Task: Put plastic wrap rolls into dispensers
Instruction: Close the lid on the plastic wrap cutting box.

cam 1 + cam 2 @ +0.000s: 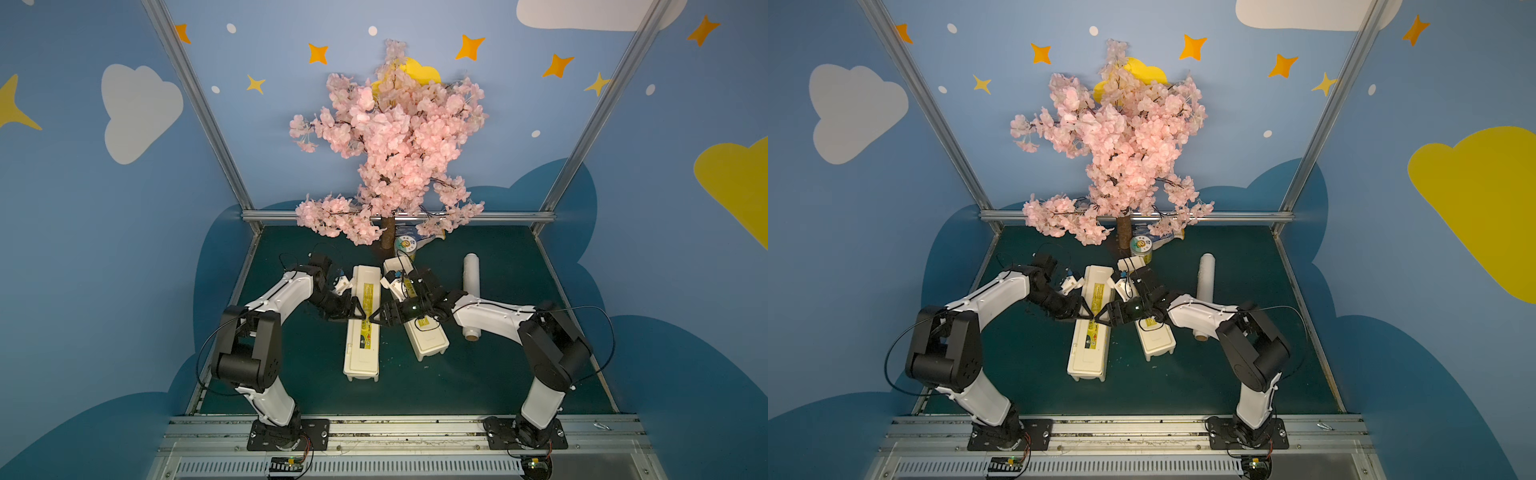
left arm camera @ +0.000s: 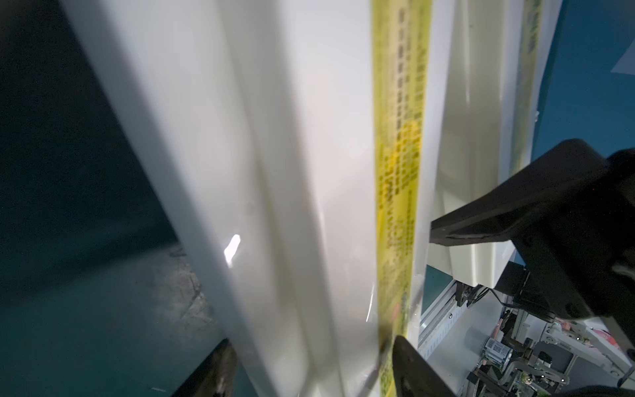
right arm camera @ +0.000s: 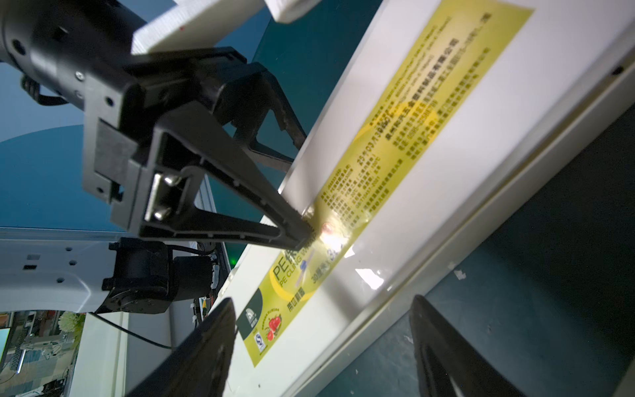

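Left pincer point(image 1: 360, 314) spread astride left dispenser point(image 1: 361, 353); right pincer point(image 1: 376, 319) spread over its edge.

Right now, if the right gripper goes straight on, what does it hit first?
Probably the cream box, near its long edge; the left gripper sits at its yellow label just beyond. Depth is hard to judge.

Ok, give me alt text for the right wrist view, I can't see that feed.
A closed cream dispenser with a yellow label runs diagonally across the frame on the dark green table. The left gripper reaches over it, one fingertip on the label, the other at the lid's edge. The right gripper hangs open astride the opposite edge.
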Available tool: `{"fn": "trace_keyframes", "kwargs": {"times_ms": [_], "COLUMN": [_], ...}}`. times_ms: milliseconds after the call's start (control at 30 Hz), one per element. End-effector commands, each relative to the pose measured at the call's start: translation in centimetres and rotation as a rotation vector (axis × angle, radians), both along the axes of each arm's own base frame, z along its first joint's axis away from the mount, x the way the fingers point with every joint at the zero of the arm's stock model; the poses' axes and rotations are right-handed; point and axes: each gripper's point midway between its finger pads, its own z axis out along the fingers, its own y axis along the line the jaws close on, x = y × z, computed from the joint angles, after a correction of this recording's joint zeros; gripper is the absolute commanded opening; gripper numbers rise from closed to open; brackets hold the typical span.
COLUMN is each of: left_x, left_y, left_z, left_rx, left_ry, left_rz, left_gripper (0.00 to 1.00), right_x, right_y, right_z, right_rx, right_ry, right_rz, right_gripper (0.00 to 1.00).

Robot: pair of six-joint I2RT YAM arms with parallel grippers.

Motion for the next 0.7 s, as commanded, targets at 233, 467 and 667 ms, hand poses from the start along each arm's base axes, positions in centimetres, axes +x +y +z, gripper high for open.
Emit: {"fn": "trace_keyframes", "kwargs": {"times_ms": [233, 467, 667], "left_x": [0.6, 0.4, 0.0], "left_y": [0.1, -0.9, -0.5], "left_z": [0.8, 0.8, -0.2], "left_rx": [-0.005, -0.101, -0.077], "left_ry": [-0.027, 0.001, 0.043], "left_rz": [0.027, 0.021, 0.033], "left_gripper": [0.47, 0.39, 0.37], "right_x": [1.1, 0.7, 0.4], "right_y": [0.4, 1.4, 2.1], "right_z": [-0.3, 0.0, 0.6], "right_rx": [0.002, 0.047, 0.09], "right_ry": [0.04, 0.056, 0.068], "right_rz": [-0.023, 0.011, 0.042], "right_gripper": [0.77, 0.74, 0.72]}}
